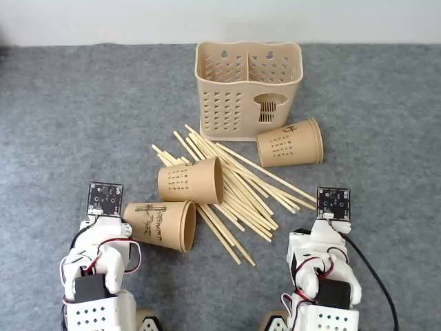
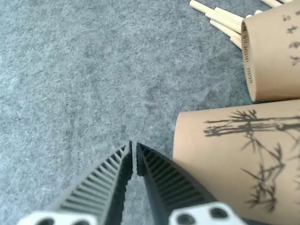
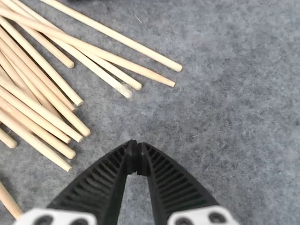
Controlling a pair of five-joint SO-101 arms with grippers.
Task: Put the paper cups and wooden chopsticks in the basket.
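Three paper cups lie on their sides on the grey mat: one with a bamboo drawing [image 1: 162,224] [image 2: 239,157] at the front left, one [image 1: 191,181] [image 2: 272,51] behind it, and one [image 1: 290,143] beside the beige basket [image 1: 248,89]. Several wooden chopsticks [image 1: 231,186] [image 3: 42,89] are spread in a heap between the cups. My left gripper [image 2: 133,150] is shut over bare mat just beside the bamboo cup's base. My right gripper [image 3: 136,147] is shut over bare mat, a short way from the nearest chopstick ends.
The basket has two compartments and stands upright at the back centre. Both arm bodies [image 1: 103,276] [image 1: 324,276] sit at the front edge. Open mat [image 1: 69,117] lies to the far left and far right.
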